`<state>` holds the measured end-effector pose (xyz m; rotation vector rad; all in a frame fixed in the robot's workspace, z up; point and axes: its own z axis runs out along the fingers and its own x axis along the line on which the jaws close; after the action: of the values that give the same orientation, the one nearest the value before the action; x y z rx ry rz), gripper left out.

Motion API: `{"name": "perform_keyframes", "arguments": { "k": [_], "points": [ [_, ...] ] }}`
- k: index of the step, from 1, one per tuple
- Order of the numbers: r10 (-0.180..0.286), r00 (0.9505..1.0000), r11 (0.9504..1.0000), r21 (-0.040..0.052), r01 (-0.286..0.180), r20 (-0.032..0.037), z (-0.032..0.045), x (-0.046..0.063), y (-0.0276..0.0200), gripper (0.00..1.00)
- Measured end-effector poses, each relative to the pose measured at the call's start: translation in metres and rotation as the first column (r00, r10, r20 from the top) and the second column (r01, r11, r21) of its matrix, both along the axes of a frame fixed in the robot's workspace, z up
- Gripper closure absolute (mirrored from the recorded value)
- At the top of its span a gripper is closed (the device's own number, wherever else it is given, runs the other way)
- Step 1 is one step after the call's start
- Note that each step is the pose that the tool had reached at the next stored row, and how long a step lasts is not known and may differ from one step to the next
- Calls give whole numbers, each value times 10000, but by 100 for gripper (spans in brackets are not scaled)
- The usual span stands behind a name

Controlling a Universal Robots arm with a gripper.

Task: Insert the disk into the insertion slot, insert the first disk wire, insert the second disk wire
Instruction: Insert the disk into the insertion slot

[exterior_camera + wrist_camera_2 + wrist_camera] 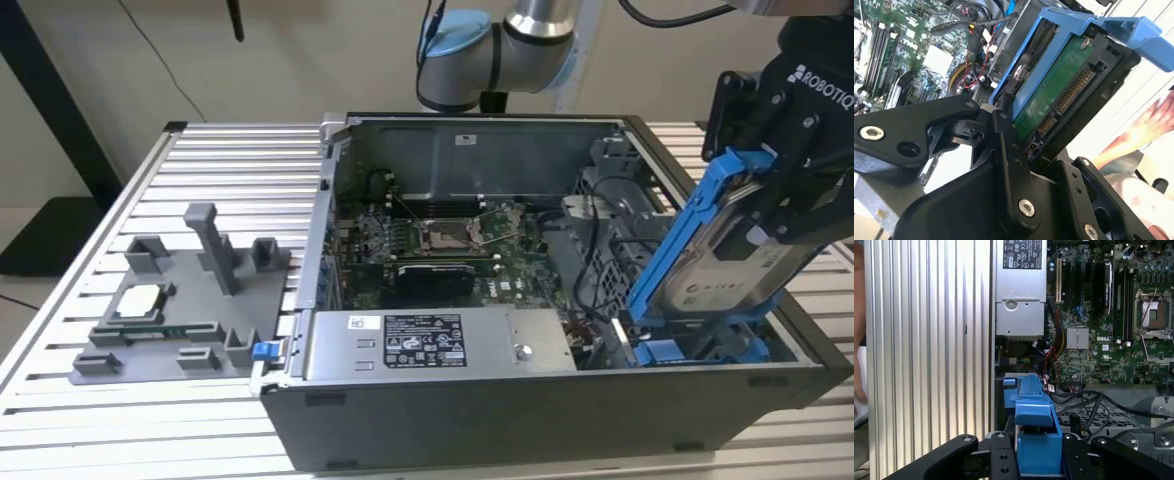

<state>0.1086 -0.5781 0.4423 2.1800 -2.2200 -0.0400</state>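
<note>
Clasping tilted disk [717,283] in pincer [771,215], lower edge near insertion slot [671,352]

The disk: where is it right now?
The disk is on the exterior view's right, tilted, held by the gripper, its lower end close to the insertion slot.

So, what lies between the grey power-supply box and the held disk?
Red and black wires run between the power-supply box and the disk, as the first wrist view shows.
</note>
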Motion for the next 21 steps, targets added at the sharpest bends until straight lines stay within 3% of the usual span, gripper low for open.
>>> {"name": "perform_keyframes", "arguments": {
  "k": [21],
  "points": [
    [-1,10000,10000,1,1,0,-46,0,0,100]
  ]
}}
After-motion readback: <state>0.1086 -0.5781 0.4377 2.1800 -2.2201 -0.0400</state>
